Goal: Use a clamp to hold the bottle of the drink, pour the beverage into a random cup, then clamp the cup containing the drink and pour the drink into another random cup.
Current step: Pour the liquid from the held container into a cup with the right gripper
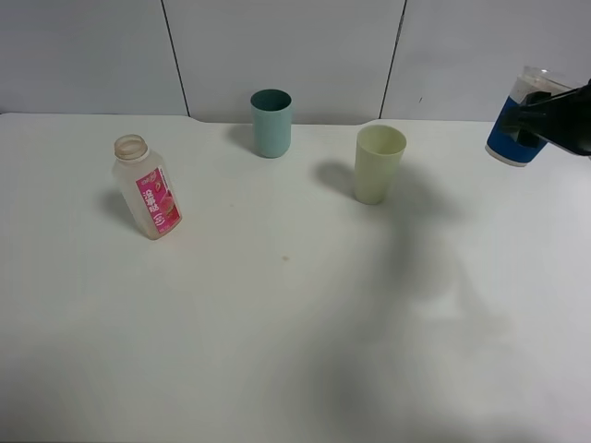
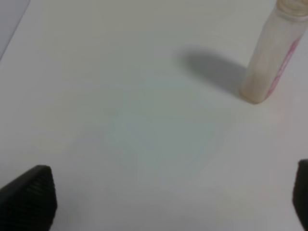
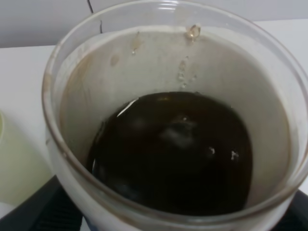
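The right tool (image 1: 540, 118), black at the end of a glossy black arm, is pressed in on the short translucent cup with a blue ribbed sleeve (image 1: 519, 118). It pinches the cup by its sides at the far right edge of the high view. The right wrist view looks straight down into that cup. The dark brown beverage (image 3: 173, 154) pools in its lower part, with drip marks on the wall above it. In the high view the cup seems to lean with its mouth away from the middle, though that may only be the slant of the lens.

The tall plain pale yellow-green tapered cup (image 1: 379, 163) lies from the held cup toward the robot's left. It stands upright with its mouth open on the white surface (image 1: 277, 323), apart from the held cup with bare surface between them. A sliver of it (image 3: 12, 163) shows beside the held cup in the right wrist view.

That sideways gap probably governs the coming move. The blue-sleeved cup has to travel inward until its lip is over the green mouth, then tip along that same line. The right arm is plainly the nearer one.

Farther on, the dark teal cup (image 1: 271, 122) stands at the back. The small clear plastic bottle with a pink label (image 1: 148, 187) stands uncapped on the left side. The left tool (image 2: 166, 195) is spread wide and grips nothing, with the bottle ahead of it and apart.
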Motion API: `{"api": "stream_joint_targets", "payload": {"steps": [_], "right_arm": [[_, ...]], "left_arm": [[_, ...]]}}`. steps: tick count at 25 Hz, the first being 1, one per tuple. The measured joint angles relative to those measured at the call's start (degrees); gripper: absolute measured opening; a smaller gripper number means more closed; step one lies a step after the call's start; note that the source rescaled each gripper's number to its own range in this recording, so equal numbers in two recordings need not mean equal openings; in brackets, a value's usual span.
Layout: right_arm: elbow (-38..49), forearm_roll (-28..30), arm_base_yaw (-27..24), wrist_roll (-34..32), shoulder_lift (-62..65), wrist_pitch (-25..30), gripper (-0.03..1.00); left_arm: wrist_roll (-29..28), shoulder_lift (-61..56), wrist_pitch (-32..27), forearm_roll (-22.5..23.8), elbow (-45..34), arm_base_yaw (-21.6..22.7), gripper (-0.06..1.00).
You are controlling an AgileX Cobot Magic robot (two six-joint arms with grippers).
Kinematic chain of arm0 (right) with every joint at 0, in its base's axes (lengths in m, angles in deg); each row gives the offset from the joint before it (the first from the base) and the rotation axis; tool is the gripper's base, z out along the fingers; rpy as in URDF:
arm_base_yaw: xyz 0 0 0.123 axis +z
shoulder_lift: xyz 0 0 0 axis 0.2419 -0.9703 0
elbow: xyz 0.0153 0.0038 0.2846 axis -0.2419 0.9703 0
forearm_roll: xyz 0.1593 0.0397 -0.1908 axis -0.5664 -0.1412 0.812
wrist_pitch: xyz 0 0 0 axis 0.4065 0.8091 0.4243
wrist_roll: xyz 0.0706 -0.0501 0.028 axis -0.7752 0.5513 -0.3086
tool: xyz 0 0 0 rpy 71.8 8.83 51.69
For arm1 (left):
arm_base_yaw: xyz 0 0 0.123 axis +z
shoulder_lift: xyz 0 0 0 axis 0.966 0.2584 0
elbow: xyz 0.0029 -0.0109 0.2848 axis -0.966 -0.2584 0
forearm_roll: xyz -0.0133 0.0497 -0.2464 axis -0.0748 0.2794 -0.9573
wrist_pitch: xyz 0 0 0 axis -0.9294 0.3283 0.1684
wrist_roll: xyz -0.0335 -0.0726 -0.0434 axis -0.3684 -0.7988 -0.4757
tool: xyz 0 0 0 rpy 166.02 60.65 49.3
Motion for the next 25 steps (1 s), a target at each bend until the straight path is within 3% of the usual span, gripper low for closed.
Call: {"api": "stream_joint_targets", "payload": {"steps": [2,4,7,10,15,25], "right_arm": [[0.00,1.65,1.01,-0.82,0.00,0.81,0.00],[0.00,6.84,2.08,-5.22,0.00,1.79,0.00],[0.00,19.00,3.86,-18.34,0.00,5.42,0.00],[0.00,23.68,6.31,-29.16,0.00,10.00,0.00],[0.00,24.59,10.08,-30.43,0.00,15.94,0.00],[-0.04,24.65,12.97,-30.28,0.00,20.00,0.00]], "left_arm": [[0.00,0.00,0.00,0.00,0.00,0.00,1.00],[0.00,0.00,0.00,0.00,0.00,0.00,1.00],[0.00,0.00,0.00,0.00,0.00,0.00,1.00],[0.00,0.00,0.00,0.00,0.00,0.00,1.00],[0.00,0.00,0.00,0.00,0.00,0.00,1.00],[0.00,0.00,0.00,0.00,0.00,0.00,1.00]]}}
